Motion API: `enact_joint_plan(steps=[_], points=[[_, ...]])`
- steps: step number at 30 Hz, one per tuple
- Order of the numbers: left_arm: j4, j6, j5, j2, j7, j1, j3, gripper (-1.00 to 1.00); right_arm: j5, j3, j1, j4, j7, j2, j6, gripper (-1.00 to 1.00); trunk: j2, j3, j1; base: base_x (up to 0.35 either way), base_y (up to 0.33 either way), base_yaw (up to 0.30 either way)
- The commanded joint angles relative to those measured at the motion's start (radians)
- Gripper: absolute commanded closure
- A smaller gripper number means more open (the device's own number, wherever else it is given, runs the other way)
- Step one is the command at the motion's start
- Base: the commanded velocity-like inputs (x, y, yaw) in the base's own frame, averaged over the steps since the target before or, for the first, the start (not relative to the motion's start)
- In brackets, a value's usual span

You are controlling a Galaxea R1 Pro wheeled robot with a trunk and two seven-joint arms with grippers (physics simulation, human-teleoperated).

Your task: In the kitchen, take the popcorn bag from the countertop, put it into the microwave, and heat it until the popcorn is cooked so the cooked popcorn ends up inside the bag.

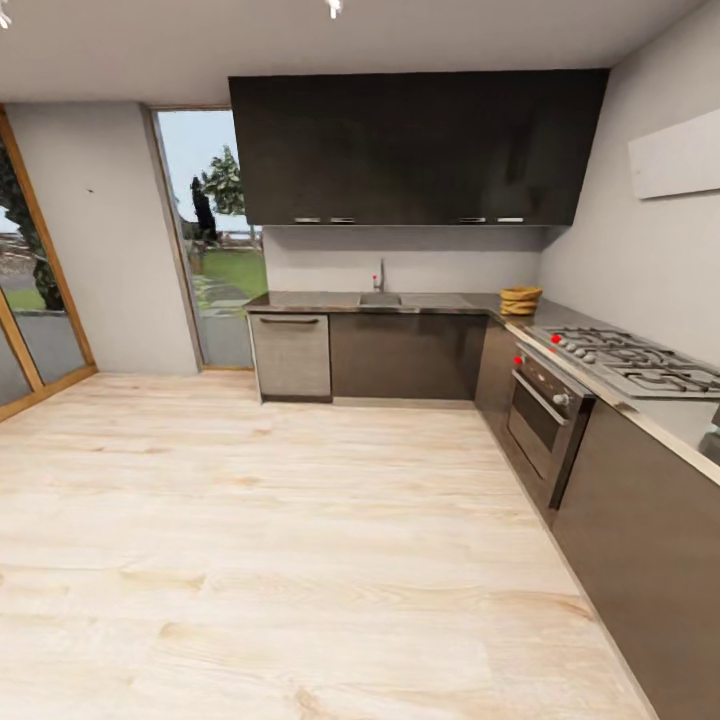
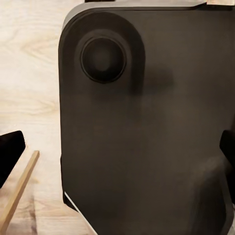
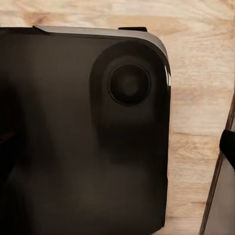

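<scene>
Across the head view spreads the kitchen's light wood floor (image 1: pixel 260 560), the biggest thing. Dark wall cupboards (image 1: pixel 415 148) hang at twelve o'clock. Below them runs the grey countertop (image 1: pixel 440 301), which turns and goes along the right side toward three o'clock. A tall window (image 1: pixel 212 235) stands at about ten o'clock. A steel dishwasher front (image 1: pixel 291 355) sits under the far counter. At three o'clock a dark oven (image 1: pixel 542 420) sits under a gas hob (image 1: pixel 628 362). A small sink with a tap (image 1: pixel 380 292) is at twelve o'clock. At about one o'clock a little mustard-yellow thing (image 1: pixel 520 299) rests on the counter corner; it may be the popcorn bag, but it is too small to be sure.

Both wrist views look down on the robot's dark base (image 2: pixel 147 127) over the wood floor. Black finger tips (image 2: pixel 11 154) peek in at the edges; I cannot tell if either gripper is clenched or let go.
</scene>
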Motion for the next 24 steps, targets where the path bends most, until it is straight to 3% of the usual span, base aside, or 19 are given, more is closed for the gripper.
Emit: enact_joint_plan(steps=[1,6,19,24], points=[[0.000,-0.002,0.005,0.000,0.000,0.000,0.001,-1.00,-0.002,0.000,0.000,0.000,0.000,0.001,-0.004,-1.00,0.000,-0.001,0.001,0.323,0.126,0.000],[0.000,-0.003,0.005,0.000,0.000,0.000,0.001,-1.00,0.003,0.002,0.000,0.000,0.000,0.008,-0.006,-1.00,0.000,-0.001,0.001,0.323,0.128,-0.080],[0.000,-0.005,0.005,0.000,0.000,0.000,0.002,-1.00,0.010,0.006,0.000,0.000,0.000,0.009,0.003,-1.00,0.000,-0.001,0.001,0.309,0.155,-0.235],[-0.001,-0.005,0.006,-0.001,0.000,0.000,0.003,-1.00,0.010,0.006,0.000,0.000,0.000,0.009,0.004,-1.00,0.000,-0.001,0.001,0.092,0.062,-0.242]])
